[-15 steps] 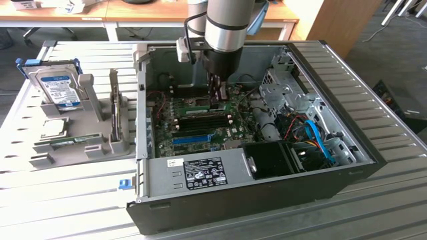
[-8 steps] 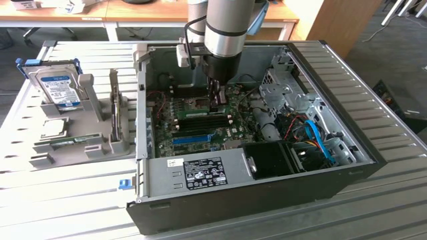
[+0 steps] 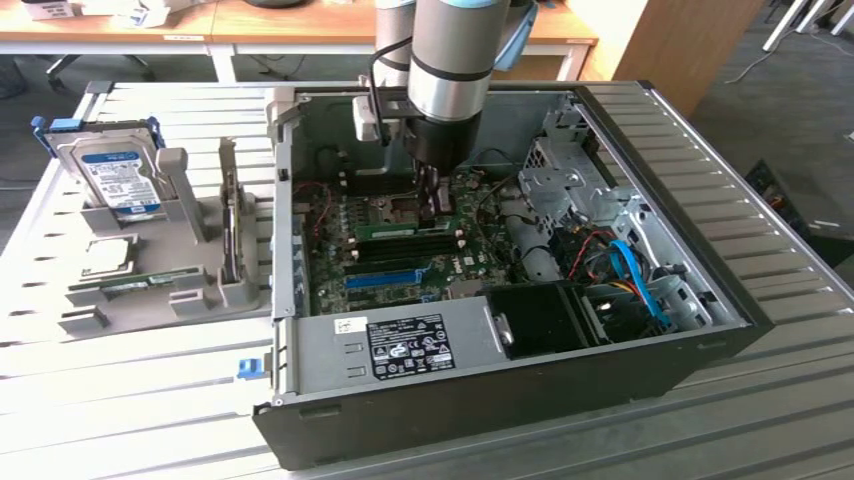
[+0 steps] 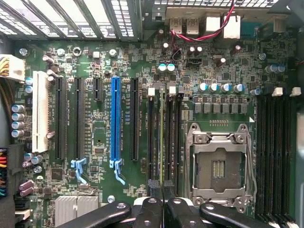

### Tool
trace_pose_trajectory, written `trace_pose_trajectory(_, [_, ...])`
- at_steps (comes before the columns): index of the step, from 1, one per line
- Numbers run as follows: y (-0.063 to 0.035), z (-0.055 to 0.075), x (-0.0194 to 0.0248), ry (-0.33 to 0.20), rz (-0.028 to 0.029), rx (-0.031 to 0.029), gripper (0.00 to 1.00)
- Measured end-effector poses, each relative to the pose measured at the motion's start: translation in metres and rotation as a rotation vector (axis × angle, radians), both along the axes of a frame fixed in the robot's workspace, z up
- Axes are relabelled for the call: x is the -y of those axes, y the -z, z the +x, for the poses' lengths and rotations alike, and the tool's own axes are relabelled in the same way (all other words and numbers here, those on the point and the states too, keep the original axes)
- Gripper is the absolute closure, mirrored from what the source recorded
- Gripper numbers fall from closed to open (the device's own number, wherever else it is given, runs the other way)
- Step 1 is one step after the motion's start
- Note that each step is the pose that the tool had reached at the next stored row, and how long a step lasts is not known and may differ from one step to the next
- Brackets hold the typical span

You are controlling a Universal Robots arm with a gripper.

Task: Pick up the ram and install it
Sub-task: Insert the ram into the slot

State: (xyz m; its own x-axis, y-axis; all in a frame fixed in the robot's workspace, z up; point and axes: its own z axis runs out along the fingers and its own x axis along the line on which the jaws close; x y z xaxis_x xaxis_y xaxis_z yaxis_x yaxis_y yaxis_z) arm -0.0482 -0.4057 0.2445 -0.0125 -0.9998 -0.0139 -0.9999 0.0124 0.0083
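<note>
Step in hand: install, insertion phase. Pick-up looks done, judging by the grip.

The claw reaches down into the open computer case, over the motherboard. Its fingertips are drawn almost together, pinching the ram by its upper edge. In the wrist view the stick is edge-on, a thin pale-green line running out from between them.

The ram hangs straight below the claw, parallel with the black memory slots and just beside the empty CPU socket. I cannot tell whether its lower edge has entered a slot.

Judgement on seating: it calls for a straight downward press with the stick kept upright and square to its slot, and even load along the length. The white end latches must be free to close (their position is unclear). Any tilt would likely jam one end.
</note>
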Motion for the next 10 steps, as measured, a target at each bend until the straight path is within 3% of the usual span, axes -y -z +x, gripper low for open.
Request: trace_pose_trajectory(10, [0.0001, 0.0000, 0.0053, 0.000, 0.0001, 0.0001, 0.88])
